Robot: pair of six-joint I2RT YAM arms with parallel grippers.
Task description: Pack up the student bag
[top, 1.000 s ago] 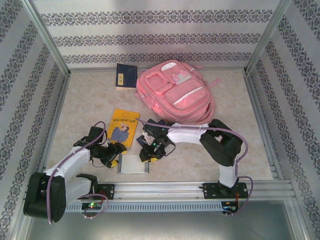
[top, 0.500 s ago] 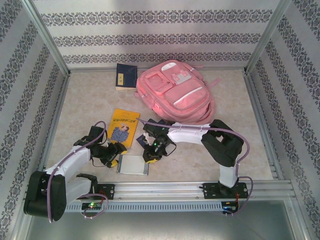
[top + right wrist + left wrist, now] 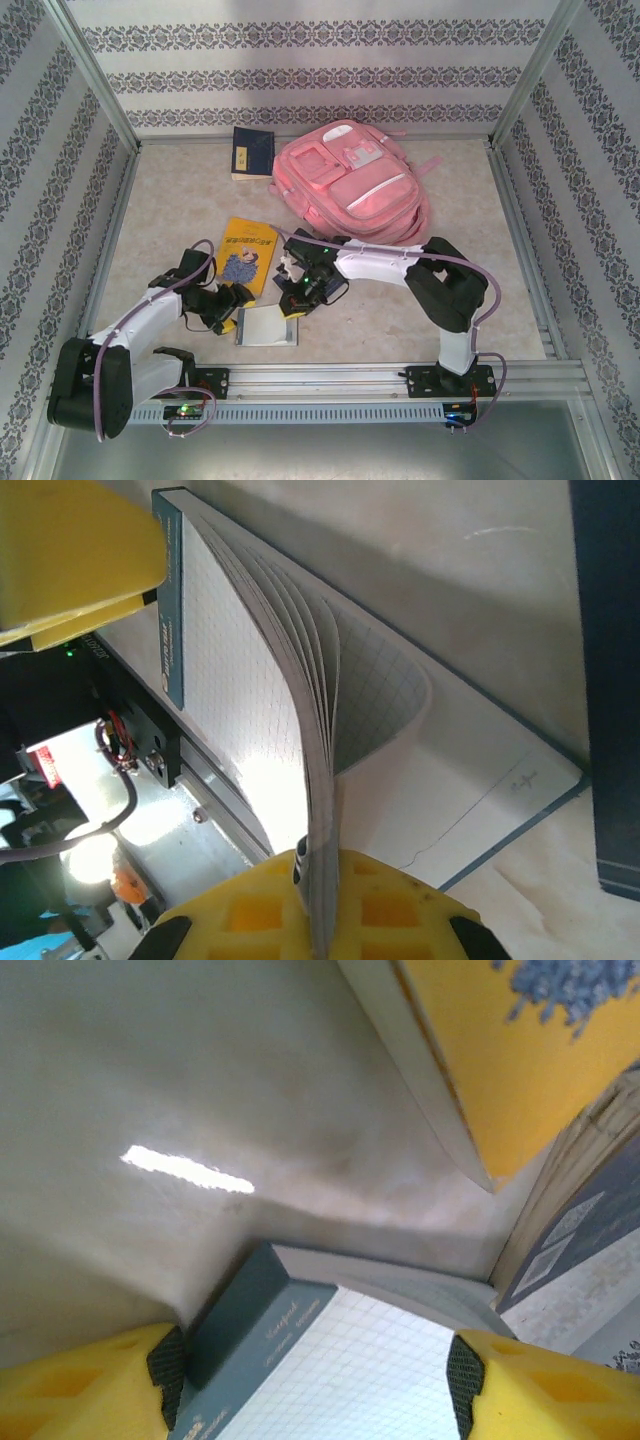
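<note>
- Yellow-fingered right gripper (image 3: 320, 908): a second ago my jaws stood apart over the notebook (image 3: 240, 670). Now they are pressed together, pinching a sheaf of its squared pages, which curl up off the cover.
- In the overhead view my right wrist has drawn slightly back from where it was. The notebook has stayed flat on the table (image 3: 170, 200).
- Left gripper (image 3: 315, 1385): my fingers are spread to either side of the notebook's spine corner and pinch nothing. They are much as they were a second ago.
- What this means, as I judge it: I have only a page-hold. A lift from here would probably fan the notebook open rather than carry it, so packing has barely begun.
- Bag (image 3: 350, 190): it lies front-up at the far side of the table, well apart from both grippers. Its front pockets look zipped, and I cannot tell what is inside it.
- Outside the bag: the notebook at the near edge, a yellow book (image 3: 247, 255) just beyond my left gripper, and a blue book (image 3: 253, 152) beside the bag at the far wall.
</note>
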